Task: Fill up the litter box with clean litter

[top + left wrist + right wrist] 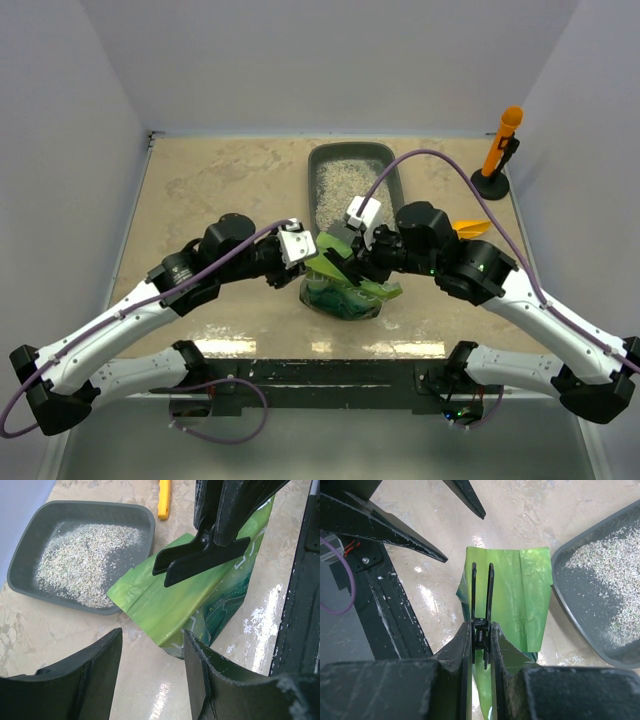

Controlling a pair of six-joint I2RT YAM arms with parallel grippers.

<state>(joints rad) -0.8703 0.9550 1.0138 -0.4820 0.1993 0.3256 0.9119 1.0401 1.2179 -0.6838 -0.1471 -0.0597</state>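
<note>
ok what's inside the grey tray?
Pale litter spread over part of the tray floor, some bare grey showing. In the top view, the right arm hides the tray's near end.

Right wrist view: we see the right pincer [481, 645] closed on the handles of a black clip [481, 597], whose jaws stand over the folded top of the green bag [520, 595]. At right, the litter box [570, 615] holds clean litter [615, 585]. Left pincer fingers [395, 530] reach in from upper left, apart. Beige tabletop [540, 510] beneath.
</note>
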